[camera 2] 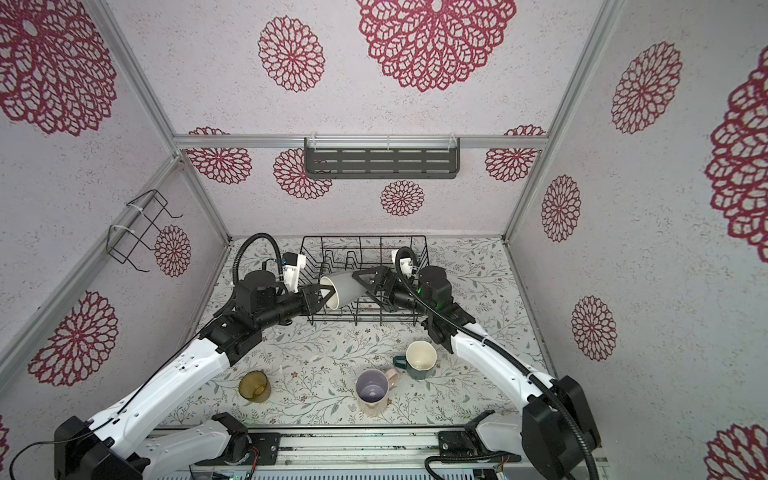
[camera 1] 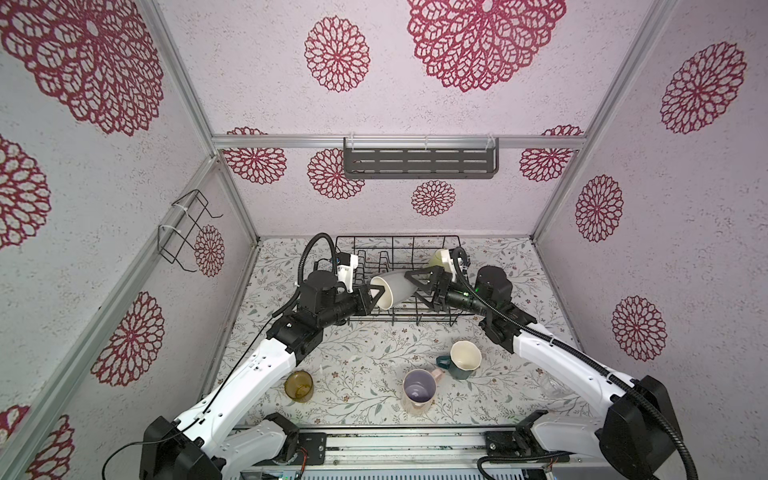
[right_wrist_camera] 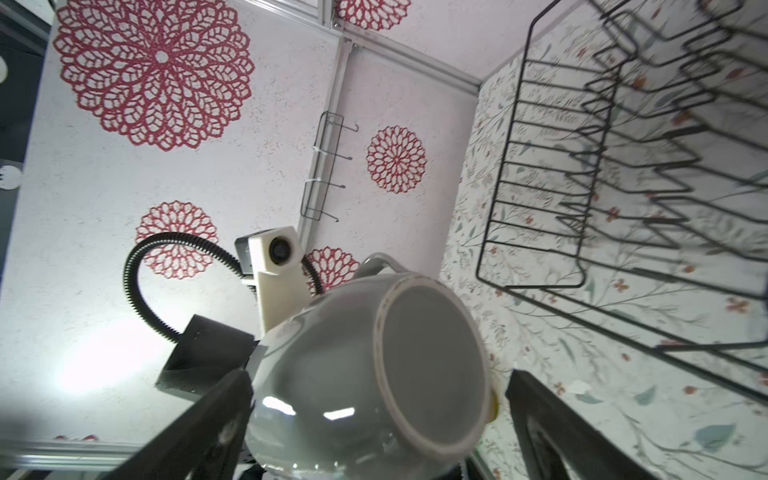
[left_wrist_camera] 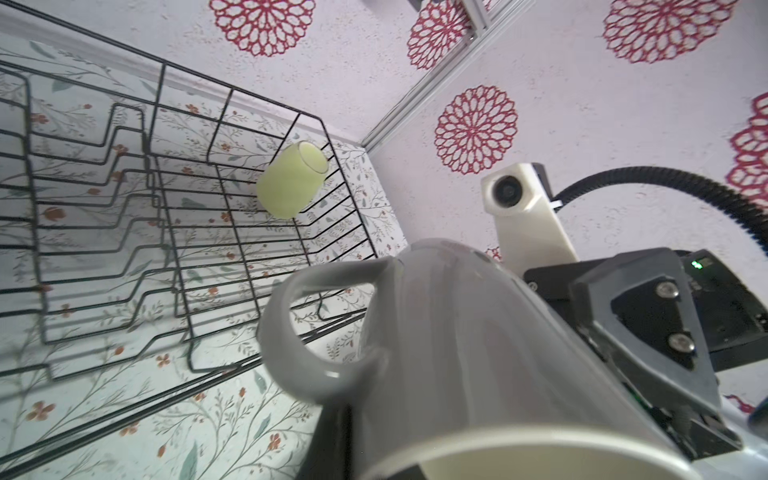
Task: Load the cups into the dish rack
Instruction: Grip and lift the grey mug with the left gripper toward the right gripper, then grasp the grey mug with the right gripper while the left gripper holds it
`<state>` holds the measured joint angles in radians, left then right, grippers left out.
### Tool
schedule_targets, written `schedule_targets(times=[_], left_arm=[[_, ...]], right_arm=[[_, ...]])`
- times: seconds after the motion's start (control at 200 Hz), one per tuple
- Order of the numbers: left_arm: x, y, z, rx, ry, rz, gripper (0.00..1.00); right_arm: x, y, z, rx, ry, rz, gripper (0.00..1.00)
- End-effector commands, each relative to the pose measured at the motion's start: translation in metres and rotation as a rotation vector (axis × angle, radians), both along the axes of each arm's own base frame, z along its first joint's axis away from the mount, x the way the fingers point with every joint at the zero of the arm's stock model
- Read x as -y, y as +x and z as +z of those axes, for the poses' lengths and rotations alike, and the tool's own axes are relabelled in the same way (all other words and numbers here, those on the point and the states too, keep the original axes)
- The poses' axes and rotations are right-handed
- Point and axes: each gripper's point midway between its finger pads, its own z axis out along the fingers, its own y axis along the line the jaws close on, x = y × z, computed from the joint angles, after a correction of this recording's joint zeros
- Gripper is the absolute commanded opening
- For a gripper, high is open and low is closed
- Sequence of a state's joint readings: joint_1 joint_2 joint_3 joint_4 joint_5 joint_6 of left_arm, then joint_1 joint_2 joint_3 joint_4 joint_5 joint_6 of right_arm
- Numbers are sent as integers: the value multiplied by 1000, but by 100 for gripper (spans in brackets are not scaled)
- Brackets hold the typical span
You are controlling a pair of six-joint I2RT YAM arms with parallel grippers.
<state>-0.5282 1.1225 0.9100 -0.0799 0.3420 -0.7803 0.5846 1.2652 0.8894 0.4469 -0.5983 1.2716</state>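
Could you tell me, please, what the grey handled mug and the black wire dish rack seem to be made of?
Grey handled mug with a cream inside: probably glazed ceramic, glossy; sharp light reflections on its wall, paler dull foot ring. Black wire dish rack: likely coated metal rod, satin; thin stiff bent wires.

A grey, cream-lined handled mug (camera 1: pixel 392 291) tips sideways above the black wire dish rack (camera 1: pixel 395 237), a lime-yellow tumbler (camera 1: pixel 433 259) leaning in its far right corner. Amber glass (camera 1: pixel 298 385), pearly pink mug (camera 1: pixel 419 390) and dark teal mug (camera 1: pixel 463 360) stand upright on the table (camera 1: pixel 365 345).
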Motion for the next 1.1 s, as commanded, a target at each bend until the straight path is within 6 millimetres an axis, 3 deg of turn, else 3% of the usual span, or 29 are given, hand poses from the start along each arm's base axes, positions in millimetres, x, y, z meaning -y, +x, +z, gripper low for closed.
schedule_targets(times=[0.0, 0.135, 0.35, 0.495, 0.726, 0.961, 1.096], left_arm=[[8, -1, 46, 130, -144, -52, 0], [10, -4, 45, 128, -154, -70, 0], [19, -5, 47, 118, -213, -113, 1], [17, -2, 44, 115, -208, -92, 1], [15, 0, 34, 88, -202, -68, 2], [23, -1, 26, 35, -205, -110, 10], [20, 2, 17, 3, -188, -83, 22]], right_arm=[[0, -4, 46, 0, 195, 4, 99], [-7, -9, 59, -25, 320, 41, 99], [-18, -11, 61, -4, 294, 47, 98], [-17, -12, 53, 18, 251, 5, 94], [-12, -23, 69, 105, 295, 19, 84], [-16, -26, 67, 110, 305, 46, 75], [-15, -21, 61, 109, 315, 25, 72]])
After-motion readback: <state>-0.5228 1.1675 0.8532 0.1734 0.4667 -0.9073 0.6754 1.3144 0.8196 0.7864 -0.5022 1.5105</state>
